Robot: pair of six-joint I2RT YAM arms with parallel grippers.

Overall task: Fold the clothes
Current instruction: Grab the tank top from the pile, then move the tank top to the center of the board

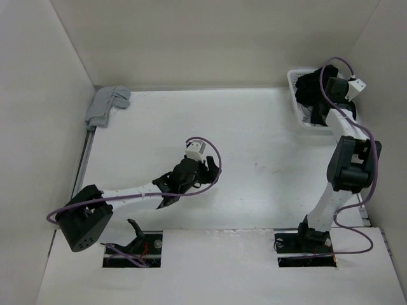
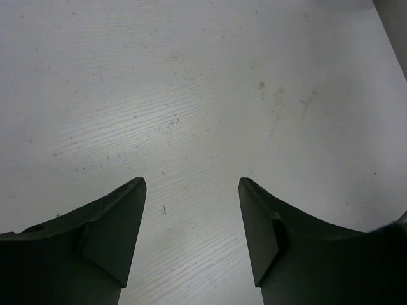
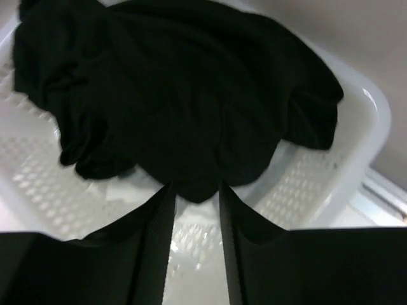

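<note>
The grey garments were already folded; the black one was bunched in the basket. The right gripper was half-closed at their edge, grip untellable. The left gripper was held part open and empty, well away from the basket.

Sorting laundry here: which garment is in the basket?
The black garment, bunched in the white basket at far right; the grey garments lie outside it, far left.

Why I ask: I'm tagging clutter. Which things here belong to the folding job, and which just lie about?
Job: crumpled black fabric garment; folded light grey fabric garments, far-left corner; right gripper at its edge; left gripper.
Lying about: white perforated plastic basket holding the black garment.
</note>
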